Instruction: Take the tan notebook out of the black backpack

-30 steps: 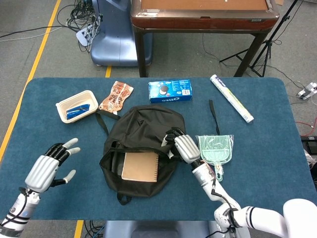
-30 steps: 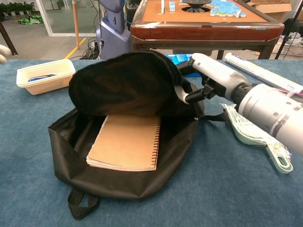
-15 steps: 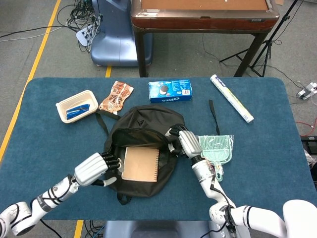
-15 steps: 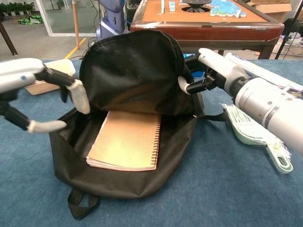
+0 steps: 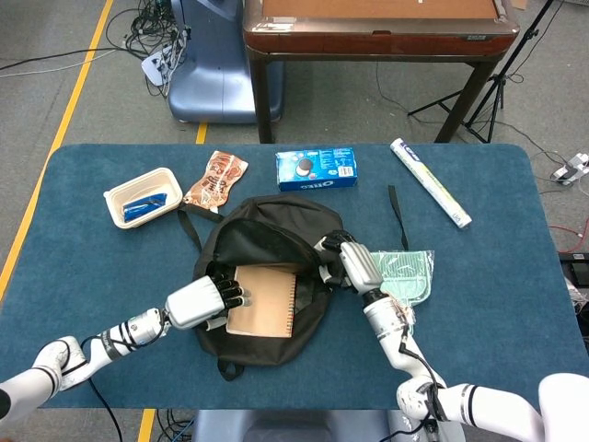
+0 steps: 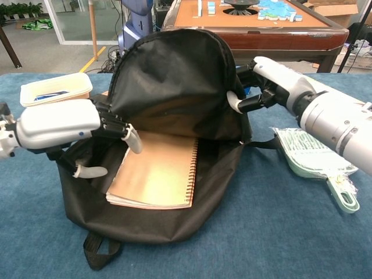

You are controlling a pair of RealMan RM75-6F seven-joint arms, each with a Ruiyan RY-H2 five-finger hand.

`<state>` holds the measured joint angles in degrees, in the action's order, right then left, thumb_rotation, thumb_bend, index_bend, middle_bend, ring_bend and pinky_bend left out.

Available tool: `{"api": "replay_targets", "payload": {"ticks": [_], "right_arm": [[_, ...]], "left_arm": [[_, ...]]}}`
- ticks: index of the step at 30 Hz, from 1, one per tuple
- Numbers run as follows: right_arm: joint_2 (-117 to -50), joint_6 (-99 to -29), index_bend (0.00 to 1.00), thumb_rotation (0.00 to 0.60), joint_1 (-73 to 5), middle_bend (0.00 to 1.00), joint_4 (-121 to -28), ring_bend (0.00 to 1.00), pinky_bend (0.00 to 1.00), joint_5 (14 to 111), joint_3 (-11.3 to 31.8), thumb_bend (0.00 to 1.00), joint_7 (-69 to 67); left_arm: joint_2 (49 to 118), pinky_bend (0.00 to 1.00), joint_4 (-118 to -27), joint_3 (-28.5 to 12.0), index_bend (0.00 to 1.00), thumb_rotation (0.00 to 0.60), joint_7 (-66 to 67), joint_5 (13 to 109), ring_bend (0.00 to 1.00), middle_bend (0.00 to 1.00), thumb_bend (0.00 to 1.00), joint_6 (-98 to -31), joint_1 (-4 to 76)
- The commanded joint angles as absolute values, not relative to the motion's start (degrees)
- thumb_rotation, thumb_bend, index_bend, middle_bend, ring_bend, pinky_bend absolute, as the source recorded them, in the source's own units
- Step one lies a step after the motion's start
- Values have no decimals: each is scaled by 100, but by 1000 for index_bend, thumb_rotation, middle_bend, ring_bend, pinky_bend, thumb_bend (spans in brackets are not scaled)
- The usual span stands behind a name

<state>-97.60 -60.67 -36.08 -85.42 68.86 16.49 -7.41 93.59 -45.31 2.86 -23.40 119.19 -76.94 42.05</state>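
Two hands work at the black backpack [image 5: 267,276], which lies open near the front middle of the blue table [image 5: 83,276]. The right hand [image 5: 354,267] grips the edge of the raised flap and holds it up, fingers curled around the fabric; in the chest view this right hand [image 6: 273,81] sits at the flap's right rim. The left hand [image 5: 198,302] is at the left side of the opening, fingers spread apart, holding nothing; in the chest view its fingertips [image 6: 135,141] hang over the left edge of the tan notebook [image 6: 154,174], and whether they touch it I cannot tell.

Lying flat on the backpack's lower panel, the tan notebook [image 5: 262,302] has its long axis running from the front table edge toward the back, with the spiral binding along its right side. Its near short edge sits just inside the bag's front rim, and its far edge is tucked under the lifted flap.

Bare cloth lies left of the bag and along the front edge. On the right, a pale green dustpan [image 5: 402,274] lies just beside the backpack. Behind the bag, well apart from the opening, are a cream tray [image 5: 143,196], a brown snack packet [image 5: 215,181], a blue biscuit box [image 5: 317,168] and a white tube [image 5: 431,182].
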Motion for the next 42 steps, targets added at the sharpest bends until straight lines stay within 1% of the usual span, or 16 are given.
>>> {"api": "replay_targets", "payload": {"ticks": [1,8,14,24,29,42], "right_arm": [[-9731,-6041,789,600,-3598,408,-8574,218,145,6855,1654,578,-768],[-9687,-5996,789,600,-3590,405,-8624,219,145,6811,1646,571,-785],[-9653,-5952,789,600,-3565,402,-8636,219,145,6795,1603,559,-831],[-9659,-5874,789,600,-3563,400,-8581,219,145,6792,1570,556,-929],[-9648,-5862,789,600,-3556,398,-8575,218,145,6773,1574,553,-945],[-9601,-5876,789,600,-3521,395,-8600,218,145,6730,1597,552,-967]], "left_arm": [[9813,274,-3817,524,239,600,-2440,11939,236,234,258,-7981,4330],[10265,240,-2936,775,156,600,-2204,11933,177,152,241,-8106,4452],[10375,211,-2564,935,89,600,-2127,11787,116,78,221,-8068,4476],[10268,186,-2464,1130,73,600,-2163,11519,95,61,211,-7955,4467],[10427,174,-2415,1214,65,600,-2116,11438,83,49,202,-7810,4516],[10911,165,-2194,1232,65,600,-2272,11180,79,47,201,-7621,4693]]}}
